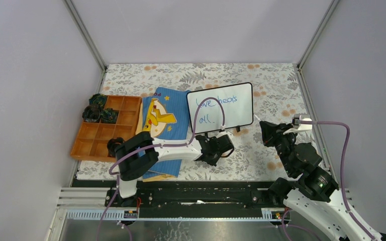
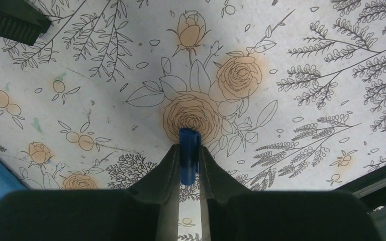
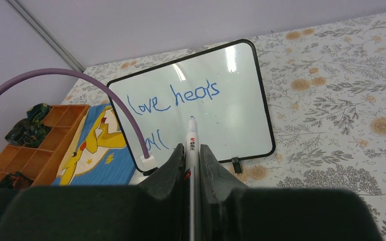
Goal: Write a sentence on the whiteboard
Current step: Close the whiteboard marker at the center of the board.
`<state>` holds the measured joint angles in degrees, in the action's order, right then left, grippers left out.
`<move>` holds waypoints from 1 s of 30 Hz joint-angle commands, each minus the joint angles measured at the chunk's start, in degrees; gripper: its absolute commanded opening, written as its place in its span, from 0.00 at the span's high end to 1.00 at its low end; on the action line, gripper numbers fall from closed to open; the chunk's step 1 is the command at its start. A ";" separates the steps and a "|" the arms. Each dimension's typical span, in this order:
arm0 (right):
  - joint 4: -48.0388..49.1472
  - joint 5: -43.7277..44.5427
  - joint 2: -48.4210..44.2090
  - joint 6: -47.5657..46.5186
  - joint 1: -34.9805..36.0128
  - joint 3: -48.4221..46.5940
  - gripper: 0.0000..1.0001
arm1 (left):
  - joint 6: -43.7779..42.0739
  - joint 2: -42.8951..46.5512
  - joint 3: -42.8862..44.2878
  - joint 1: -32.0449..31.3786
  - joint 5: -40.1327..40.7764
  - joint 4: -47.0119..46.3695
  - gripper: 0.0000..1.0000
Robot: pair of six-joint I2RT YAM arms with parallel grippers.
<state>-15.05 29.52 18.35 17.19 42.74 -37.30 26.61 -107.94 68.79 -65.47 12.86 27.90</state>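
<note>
Right gripper (image 3: 192,149) pinches the pen (image 3: 191,130), tip aimed at the whiteboard (image 3: 241,120) bearing the sentence (image 3: 193,95); left gripper (image 2: 188,150) clamps the blue cap (image 2: 189,138), held aside, likely for recapping.

Top view, as I see it. The whiteboard (image 1: 238,113) stands mid-table, the sentence (image 1: 204,104) on its face. The cloth (image 1: 163,118) lies just left of it. The tray (image 1: 93,134) lies left of the cloth, bundles (image 1: 98,108) in its far-left compartments. My left gripper (image 1: 228,143), a cap (image 2: 189,150) between its fingers, sits before the board. My right gripper (image 1: 265,129), a pen (image 3: 191,145) between its fingers, sits off the board's near-right corner.
</note>
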 commanded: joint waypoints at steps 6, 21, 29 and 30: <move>0.35 1.94 0.07 -0.52 -0.20 -2.01 1.00 | 2.87 13.14 -3.88 2.51 1.95 -4.50 1.00; 20.71 -4.28 11.89 -8.68 -0.20 -7.22 1.00 | 10.13 43.45 -12.05 18.70 -7.62 -28.11 1.00; 42.61 -14.39 23.17 -3.68 -0.09 -7.49 1.00 | 19.59 51.63 -18.77 26.68 -10.59 -49.09 1.00; 46.46 -14.79 24.13 -3.70 0.04 -6.76 1.00 | 20.97 52.43 -19.17 27.49 -10.72 -50.57 1.00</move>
<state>13.04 20.10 39.46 11.49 42.74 -43.03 40.75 -59.02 51.48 -40.86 4.16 -6.76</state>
